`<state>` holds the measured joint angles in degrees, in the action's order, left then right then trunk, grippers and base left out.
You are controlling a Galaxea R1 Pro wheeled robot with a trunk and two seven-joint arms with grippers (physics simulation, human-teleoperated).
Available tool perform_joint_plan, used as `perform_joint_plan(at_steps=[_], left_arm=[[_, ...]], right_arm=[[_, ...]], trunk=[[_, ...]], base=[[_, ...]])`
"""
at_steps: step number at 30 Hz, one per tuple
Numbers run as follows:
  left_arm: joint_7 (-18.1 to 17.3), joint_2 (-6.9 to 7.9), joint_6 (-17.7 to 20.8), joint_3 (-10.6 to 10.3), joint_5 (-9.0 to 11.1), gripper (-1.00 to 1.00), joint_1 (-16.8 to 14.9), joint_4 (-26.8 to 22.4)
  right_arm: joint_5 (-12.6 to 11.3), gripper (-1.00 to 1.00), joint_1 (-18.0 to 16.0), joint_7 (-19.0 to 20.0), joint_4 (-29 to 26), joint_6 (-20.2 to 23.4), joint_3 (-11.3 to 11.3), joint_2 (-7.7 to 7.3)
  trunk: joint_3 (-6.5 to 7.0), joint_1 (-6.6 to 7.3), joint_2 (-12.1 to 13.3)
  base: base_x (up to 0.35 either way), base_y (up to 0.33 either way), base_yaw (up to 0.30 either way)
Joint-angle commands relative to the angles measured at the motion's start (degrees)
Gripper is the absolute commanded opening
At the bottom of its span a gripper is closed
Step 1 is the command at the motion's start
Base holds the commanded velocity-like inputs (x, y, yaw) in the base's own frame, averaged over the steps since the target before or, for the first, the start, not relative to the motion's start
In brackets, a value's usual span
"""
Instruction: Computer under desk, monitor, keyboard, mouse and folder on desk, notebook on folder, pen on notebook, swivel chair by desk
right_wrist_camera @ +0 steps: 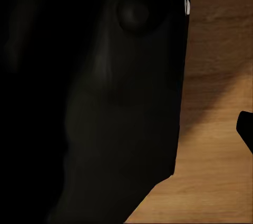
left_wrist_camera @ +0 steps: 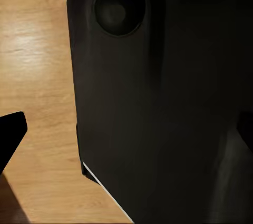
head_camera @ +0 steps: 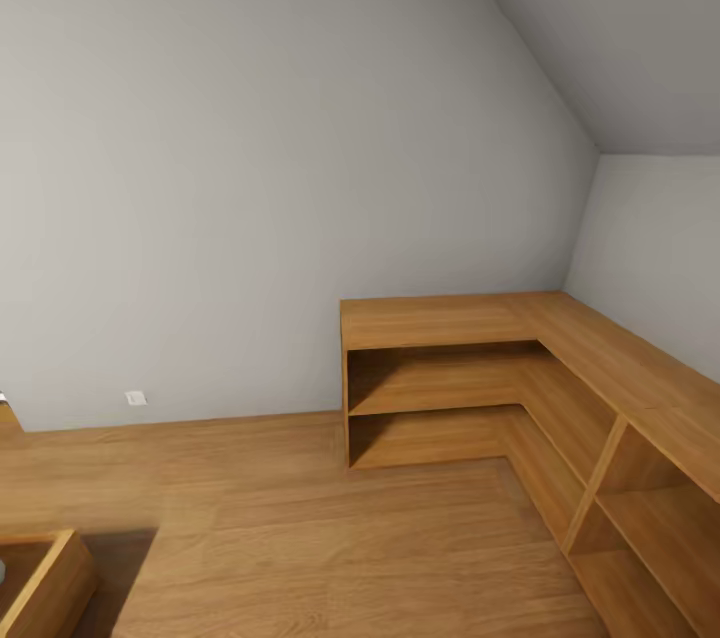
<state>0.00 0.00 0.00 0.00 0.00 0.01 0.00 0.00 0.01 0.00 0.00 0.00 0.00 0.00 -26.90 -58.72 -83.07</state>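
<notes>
I am in the bedroom, facing a grey wall (head_camera: 250,168) under a sloped ceiling. The desk, computer, monitor, keyboard, mouse, folder, notebook, pen and swivel chair are out of view. In the left wrist view, my left gripper (left_wrist_camera: 126,132) hangs against my own dark body (left_wrist_camera: 158,103) above the wooden floor, with one black fingertip (left_wrist_camera: 10,134) at each side edge, wide apart and empty. In the right wrist view, one black fingertip (right_wrist_camera: 245,129) of my right gripper sits at the picture's edge over the floor, and the other is lost against my dark body (right_wrist_camera: 105,103).
A light wooden L-shaped shelf bench (head_camera: 520,388) fills the right corner, its open shelves bare. A wooden box corner (head_camera: 40,583) pokes in at the lower left. A small white wall socket (head_camera: 136,398) sits low on the wall. Wooden floor (head_camera: 330,538) stretches ahead.
</notes>
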Motion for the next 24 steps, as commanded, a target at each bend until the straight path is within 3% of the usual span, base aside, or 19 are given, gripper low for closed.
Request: perform_joint_plan(at_steps=[1,5,12,24], left_arm=[[0.0,0.00,0.0,0.0,0.0,1.00,0.0,0.0],[0.3,-1.30,-0.3,0.1,0.0,1.00,-0.6,-0.9],[0.3,-2.35,-0.2,0.2,0.1,1.00,0.2,-1.5],[0.3,-2.47,-0.2,0.3,0.1,1.00,0.4,-1.7]], right_arm=[[0.0,1.00,0.0,0.0,0.0,0.0,0.0,0.00],[0.5,1.00,-0.4,-0.2,0.7,-0.4,0.1,1.16],[0.7,1.00,-0.4,-0.1,-0.1,-1.4,0.2,1.04],[0.4,1.00,-0.4,0.2,0.0,-5.2,0.1,0.80]], trunk=[[-0.03,0.00,0.0],[0.69,0.87,1.6],[1.95,2.41,4.4],[4.10,5.05,9.2]], base=[[0.000,0.000,0.000],[0.000,0.000,0.000],[0.000,0.000,0.000],[0.000,0.000,0.000]])
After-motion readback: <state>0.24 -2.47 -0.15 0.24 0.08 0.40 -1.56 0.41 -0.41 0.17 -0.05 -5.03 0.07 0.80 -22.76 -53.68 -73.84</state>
